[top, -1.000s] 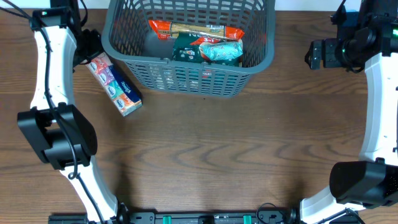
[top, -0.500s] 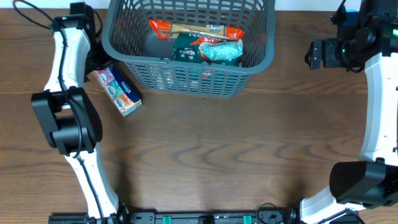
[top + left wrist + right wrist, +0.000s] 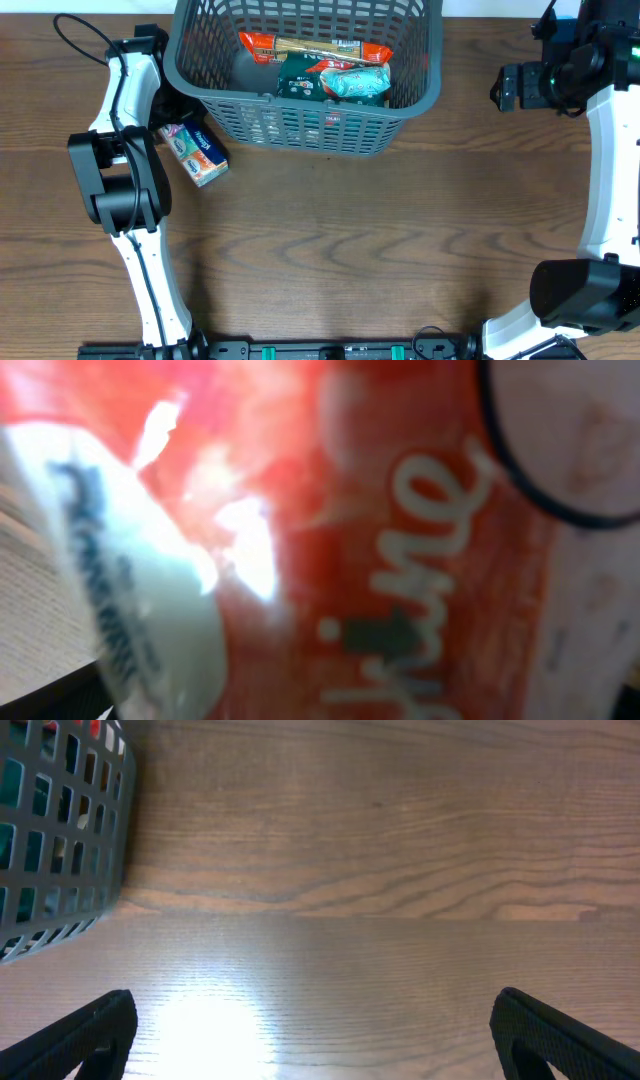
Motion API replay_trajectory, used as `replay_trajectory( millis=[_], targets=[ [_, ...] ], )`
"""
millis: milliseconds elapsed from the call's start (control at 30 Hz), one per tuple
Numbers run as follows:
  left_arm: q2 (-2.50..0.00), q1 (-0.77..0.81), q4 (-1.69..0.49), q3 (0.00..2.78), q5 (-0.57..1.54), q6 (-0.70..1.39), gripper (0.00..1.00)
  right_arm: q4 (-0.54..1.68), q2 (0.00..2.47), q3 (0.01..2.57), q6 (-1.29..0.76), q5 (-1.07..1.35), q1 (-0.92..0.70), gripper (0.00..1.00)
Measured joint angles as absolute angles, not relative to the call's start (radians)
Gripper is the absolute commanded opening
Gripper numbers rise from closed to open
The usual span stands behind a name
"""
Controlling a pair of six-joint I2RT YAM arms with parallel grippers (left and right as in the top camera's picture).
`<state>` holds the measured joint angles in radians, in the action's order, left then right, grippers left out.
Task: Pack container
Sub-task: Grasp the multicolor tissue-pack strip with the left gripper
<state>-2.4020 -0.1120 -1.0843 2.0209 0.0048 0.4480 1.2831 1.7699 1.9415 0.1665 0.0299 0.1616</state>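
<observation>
The container (image 3: 300,125) sat at top centre of the tabletop (image 3: 350,230), holding snack packs. The left hand (image 3: 170,108) pointed down beside its left wall, over a tissue pack (image 3: 195,150); its grip could not be determined. The right hand (image 3: 315,1038), fingers spread apart, stood well to the right.

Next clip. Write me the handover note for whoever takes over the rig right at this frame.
Left gripper: down at the multicoloured pack, which lies on the table beside the container, at its left front corner. The wrist view is filled with blurred packaging, so open or shut cannot be told.
Right gripper: open and empty, over bare table to the right of the container.
In the container: an orange pack, a dark green pack and a teal pack.
Done: three packs are in.
Left: the multicoloured pack is the only one seen outside; it goes in.
</observation>
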Motion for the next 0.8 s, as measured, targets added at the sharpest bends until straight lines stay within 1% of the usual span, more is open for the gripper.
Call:
replay_trajectory(
  millis=[67,100,167,333,367,400,433,467,567,667,700,733,800],
  targets=[
    [-2.402,-0.112,-1.073,2.02,0.006,0.45,0.88,1.283,1.77,1.942,0.169,0.03,0.162,0.99],
    [-2.402,-0.112,-1.069,2.02,0.006,0.451,0.81,1.283,1.77,1.942,0.17,0.03,0.162,0.99],
    [-2.402,-0.112,-1.066,2.02,0.009,0.449,0.79,1.284,1.77,1.942,0.171,0.03,0.162,0.99],
    [-2.402,-0.112,-1.046,2.012,0.012,0.448,0.67,1.287,1.77,1.942,0.174,0.03,0.162,0.99],
    [-2.402,-0.112,-1.044,2.005,0.012,0.449,0.58,1.287,1.77,1.942,0.174,0.03,0.162,0.99],
    [-2.402,-0.112,-1.044,2.0,0.012,0.452,0.52,1.288,1.77,1.942,0.174,0.03,0.162,0.99],
    [-2.402,-0.112,-1.042,1.993,0.012,0.449,0.48,1.288,1.77,1.942,0.174,0.03,0.162,0.99],
    [-2.402,-0.112,-1.042,1.99,0.012,0.445,0.46,1.288,1.77,1.942,0.174,0.03,0.162,0.99],
    [-2.401,-0.112,-1.044,1.99,0.009,0.445,0.32,1.29,1.77,1.942,0.174,0.03,0.162,0.99],
    [-2.397,-0.112,-1.048,1.99,0.009,0.442,0.15,1.291,1.77,1.942,0.174,0.03,0.162,0.99],
    [-2.397,-0.112,-1.048,1.99,0.009,0.442,0.11,1.291,1.77,1.942,0.174,0.03,0.162,0.99],
    [-2.397,-0.112,-1.052,1.99,0.008,0.442,0.09,1.291,1.77,1.942,0.175,0.03,0.162,0.99],
    [-2.397,-0.112,-1.056,1.99,0.009,0.44,0.08,1.295,1.77,1.942,0.177,0.03,0.162,0.99]
  ],
)
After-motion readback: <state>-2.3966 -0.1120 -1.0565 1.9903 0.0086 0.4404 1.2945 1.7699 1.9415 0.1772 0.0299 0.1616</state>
